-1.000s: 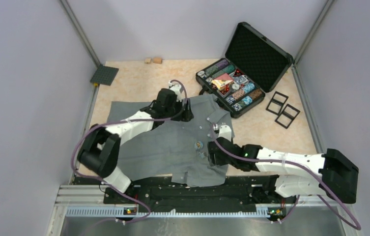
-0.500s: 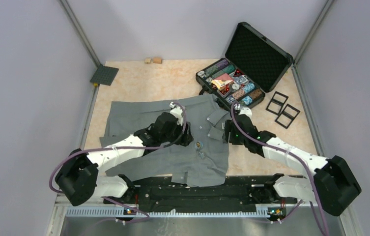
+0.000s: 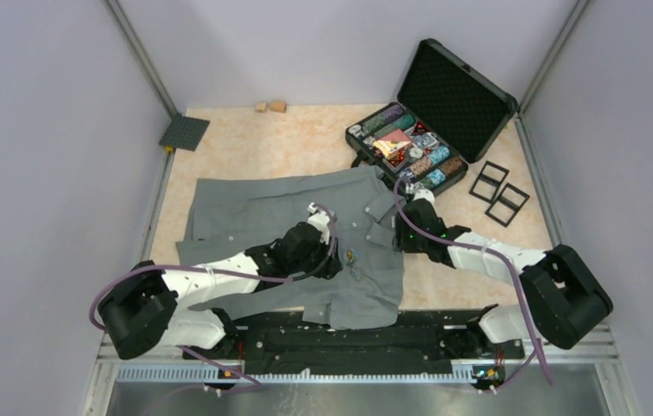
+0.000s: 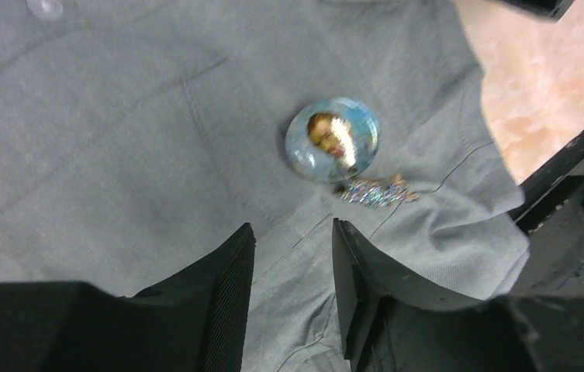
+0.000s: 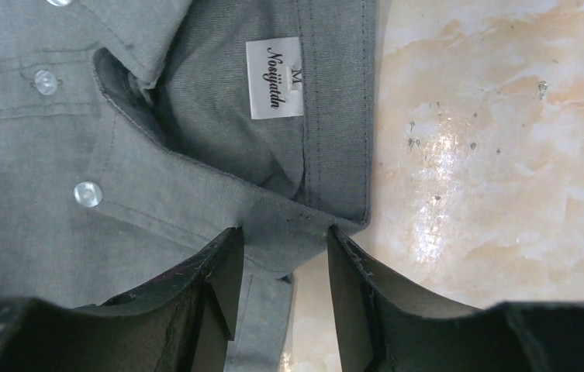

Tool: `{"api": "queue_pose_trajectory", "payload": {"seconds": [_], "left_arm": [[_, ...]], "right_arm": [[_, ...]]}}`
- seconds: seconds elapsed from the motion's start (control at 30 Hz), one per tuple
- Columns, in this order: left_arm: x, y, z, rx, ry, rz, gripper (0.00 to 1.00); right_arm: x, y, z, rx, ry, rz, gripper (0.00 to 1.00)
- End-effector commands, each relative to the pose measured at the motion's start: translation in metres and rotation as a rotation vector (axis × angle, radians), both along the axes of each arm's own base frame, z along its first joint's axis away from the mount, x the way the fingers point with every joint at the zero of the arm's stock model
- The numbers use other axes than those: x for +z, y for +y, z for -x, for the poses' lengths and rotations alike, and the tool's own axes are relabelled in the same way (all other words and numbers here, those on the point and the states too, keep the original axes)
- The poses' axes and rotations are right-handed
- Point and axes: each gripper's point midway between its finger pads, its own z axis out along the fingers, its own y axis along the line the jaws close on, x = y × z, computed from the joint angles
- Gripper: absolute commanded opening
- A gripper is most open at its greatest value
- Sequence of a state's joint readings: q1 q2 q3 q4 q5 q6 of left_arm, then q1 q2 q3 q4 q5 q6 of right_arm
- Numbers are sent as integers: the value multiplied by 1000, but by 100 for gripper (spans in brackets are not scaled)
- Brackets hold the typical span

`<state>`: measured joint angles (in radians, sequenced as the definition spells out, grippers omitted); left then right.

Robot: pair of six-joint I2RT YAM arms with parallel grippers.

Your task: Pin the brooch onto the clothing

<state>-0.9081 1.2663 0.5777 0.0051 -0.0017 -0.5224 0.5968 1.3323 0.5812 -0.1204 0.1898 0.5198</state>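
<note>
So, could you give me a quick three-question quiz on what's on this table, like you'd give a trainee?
1. True or false: the brooch lies on the grey shirt, just ahead of the left gripper, whose jaws are apart with nothing held.
2. Which part of the shirt is the right gripper over? A) the collar B) a sleeve C) the bottom hem
3. Fill in: the size letter on the white neck label reads ___.
Key: 1 true; 2 A; 3 M.
</note>
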Motion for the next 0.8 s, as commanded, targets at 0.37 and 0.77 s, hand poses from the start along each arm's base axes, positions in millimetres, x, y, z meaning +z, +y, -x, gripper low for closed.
{"api": "queue_pose_trajectory", "payload": {"seconds": [0.37,0.77], "left_arm": [[-67,46,33,92,129,-110,35],[-58,47,58,38,190,-32,36]], "right_arm": [[-22,-30,-20,-101,16,131,19],[-18,-28,-30,-88,10,137,19]]}}
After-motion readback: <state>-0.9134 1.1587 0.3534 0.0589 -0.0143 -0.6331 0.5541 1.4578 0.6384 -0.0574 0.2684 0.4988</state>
